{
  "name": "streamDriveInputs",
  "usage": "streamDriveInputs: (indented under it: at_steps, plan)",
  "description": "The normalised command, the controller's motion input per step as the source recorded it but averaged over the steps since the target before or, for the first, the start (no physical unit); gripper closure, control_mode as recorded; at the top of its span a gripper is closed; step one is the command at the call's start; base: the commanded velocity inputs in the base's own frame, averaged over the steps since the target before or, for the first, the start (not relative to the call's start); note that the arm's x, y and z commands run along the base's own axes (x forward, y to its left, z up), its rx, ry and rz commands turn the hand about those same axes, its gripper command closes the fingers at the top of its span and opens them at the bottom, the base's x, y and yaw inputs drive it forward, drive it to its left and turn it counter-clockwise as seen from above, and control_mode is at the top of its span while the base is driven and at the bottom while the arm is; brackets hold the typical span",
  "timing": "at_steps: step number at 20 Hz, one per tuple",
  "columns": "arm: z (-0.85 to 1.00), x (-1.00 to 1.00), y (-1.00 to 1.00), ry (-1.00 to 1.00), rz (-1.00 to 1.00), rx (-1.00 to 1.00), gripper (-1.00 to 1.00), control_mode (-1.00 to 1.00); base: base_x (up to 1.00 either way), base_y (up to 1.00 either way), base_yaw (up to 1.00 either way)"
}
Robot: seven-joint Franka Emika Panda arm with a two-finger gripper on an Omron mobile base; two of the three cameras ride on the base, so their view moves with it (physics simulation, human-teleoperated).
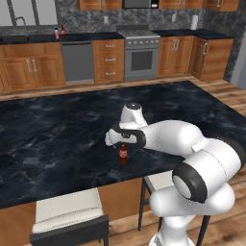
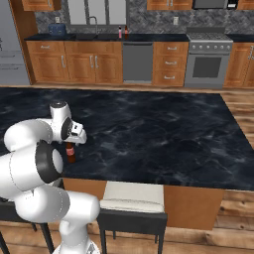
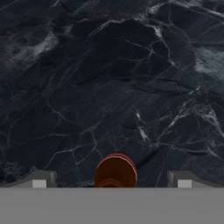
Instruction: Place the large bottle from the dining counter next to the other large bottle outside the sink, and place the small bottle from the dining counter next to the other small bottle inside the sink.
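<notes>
The small bottle [image 1: 123, 154], short, dark brown with a red label, stands upright near the front edge of the dining counter [image 1: 57, 129]. My gripper [image 1: 123, 143] hangs straight above it, open, jaws on either side of the cap and not touching it. In the hand view the bottle's round top [image 3: 115, 171] sits between my two fingertips [image 3: 40, 181]. From the right, the bottle [image 2: 70, 153] shows under the hand [image 2: 72, 143]. On the far worktop by the sink [image 2: 85, 36], the large bottle [image 2: 126, 31] stands right of the pale pink other large bottle [image 2: 120, 32]. The sink's inside is hidden.
Two padded stools [image 1: 67, 211] [image 1: 158, 181] stand against the island's near side. Across the wooden floor are the wall cabinets, a dishwasher [image 1: 77, 60] and a stove [image 1: 141, 50]. A gooseneck tap [image 1: 21, 21] rises behind the sink.
</notes>
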Motion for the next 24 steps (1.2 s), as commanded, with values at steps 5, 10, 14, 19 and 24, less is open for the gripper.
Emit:
streamDriveInputs:
  at_steps: [5,10,14,19,24]
  plan:
    - [0.00,0.00,0.00,0.00,0.00,0.00,1.00,-1.00,0.00,0.00,0.00]
    - [0.00,0.00,0.00,0.00,0.00,0.00,1.00,-1.00,0.00,0.00,0.00]
    - [0.00,-0.01,0.00,0.00,0.00,0.00,1.00,-1.00,0.00,0.00,0.00]
    - [0.09,0.00,0.00,0.06,0.00,0.00,1.00,-1.00,0.00,0.00,0.00]
    - [0.60,-0.01,0.00,0.09,0.00,0.00,1.00,-1.00,0.00,0.00,0.00]
